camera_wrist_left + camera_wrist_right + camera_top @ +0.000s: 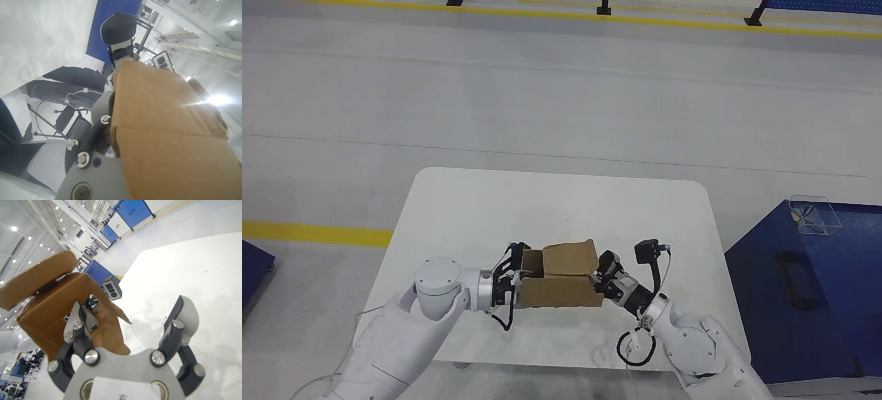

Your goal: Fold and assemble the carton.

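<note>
Parked hard against cardboard, clamped shut on it: so much for the left gripper (508, 281), about halfway up the table, left of middle. Over the middle of the table, the carton (560, 275): brown, half formed, walls up, one flap raised on the table's far side, others loose; lifted off the table. Right of middle, about halfway up the table, the right gripper (130, 306), spread wide open, one finger (77, 315) laid against the carton's end, the other out over bare table. Judged light, stiff across the panels, weak at creases and flap edges, prone to skew out of square if shoved at one corner. Best taken by a wall close to a fold line, pinched across the board, never by a free flap.
</note>
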